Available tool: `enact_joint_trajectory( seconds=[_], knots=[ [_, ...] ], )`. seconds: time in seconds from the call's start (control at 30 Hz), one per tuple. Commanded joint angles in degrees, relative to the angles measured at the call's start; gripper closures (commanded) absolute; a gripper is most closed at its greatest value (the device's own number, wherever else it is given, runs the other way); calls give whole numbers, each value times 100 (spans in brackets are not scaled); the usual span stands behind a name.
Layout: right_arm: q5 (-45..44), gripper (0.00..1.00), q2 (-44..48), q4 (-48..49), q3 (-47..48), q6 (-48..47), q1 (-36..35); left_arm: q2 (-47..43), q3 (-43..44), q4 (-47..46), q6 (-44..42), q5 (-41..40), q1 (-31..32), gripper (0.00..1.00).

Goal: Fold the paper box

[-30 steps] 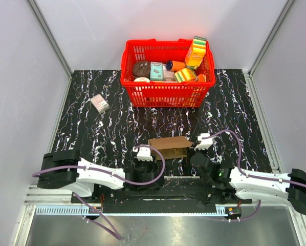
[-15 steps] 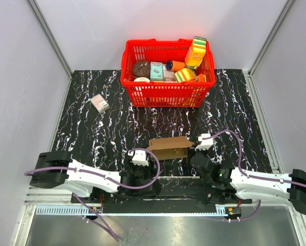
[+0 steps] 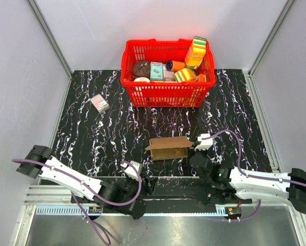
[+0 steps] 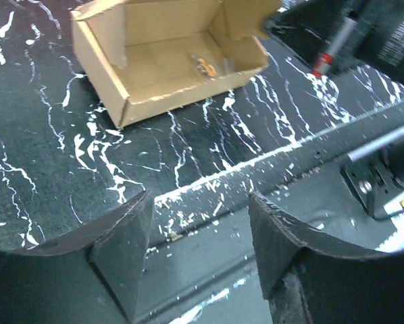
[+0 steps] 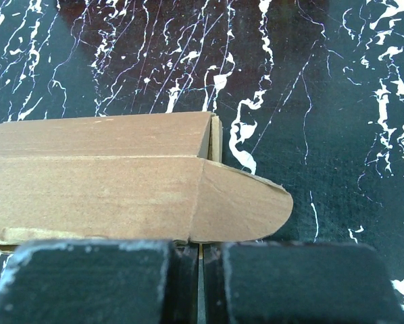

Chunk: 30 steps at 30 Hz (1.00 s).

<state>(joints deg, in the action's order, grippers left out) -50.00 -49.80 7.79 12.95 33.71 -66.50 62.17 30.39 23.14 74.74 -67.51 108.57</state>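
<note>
Left arm pulled back from the 9 o'clock end of the paper box (image 3: 168,147) to the table's 7 o'clock edge. The left gripper (image 4: 198,226) went from narrower to jaws apart with nothing between them. Box itself barely shifted. It sits a little toward 6 o'clock from table centre, well apart from the red basket (image 3: 137,92) at 12 o'clock.

Right gripper (image 5: 200,270) is closed, tips at the box's 3 o'clock end right by the rounded tab. Can't tell if it pinches any card.

My read: left has let go and the tray holds its shape unaided, side walls up. The top is still open and the end tab sticks out, so folding isn't finished. Closing the lid and tucking the tab probably come next.

Writing: none on the box, plain kraft. There's a small orange mark on the inner floor, unreadable. Packages in the basket are printed, but the text is too small. Small pinkish-grey box (image 3: 100,103) at 10 o'clock, no legible label.
</note>
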Motion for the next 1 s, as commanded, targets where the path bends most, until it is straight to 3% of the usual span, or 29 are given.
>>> enact_joint_trajectory(
  seconds=[0.0,0.13,0.27,0.43,0.63,0.77,0.97],
  knots=[
    [-309,100,-56,108,217,65,-82,-267,519,557,22,-332,506,39],
    [-283,100,-56,161,155,74,-82,-363,1371,1613,163,-999,683,42],
    [-265,100,-38,179,155,39,-91,-740,2136,2476,375,-1800,683,50],
    [-256,100,-82,240,155,-14,-100,-1802,2042,2573,67,-2775,657,55],
    [-247,100,-144,267,146,-23,-126,-2736,1750,2757,-99,-3084,604,60],
    [-247,100,-205,302,164,-23,-144,-2492,2084,3039,-257,-3084,577,63],
    [-221,100,-311,241,217,-32,-153,-630,2962,3056,-522,-2795,402,65]
  ],
)
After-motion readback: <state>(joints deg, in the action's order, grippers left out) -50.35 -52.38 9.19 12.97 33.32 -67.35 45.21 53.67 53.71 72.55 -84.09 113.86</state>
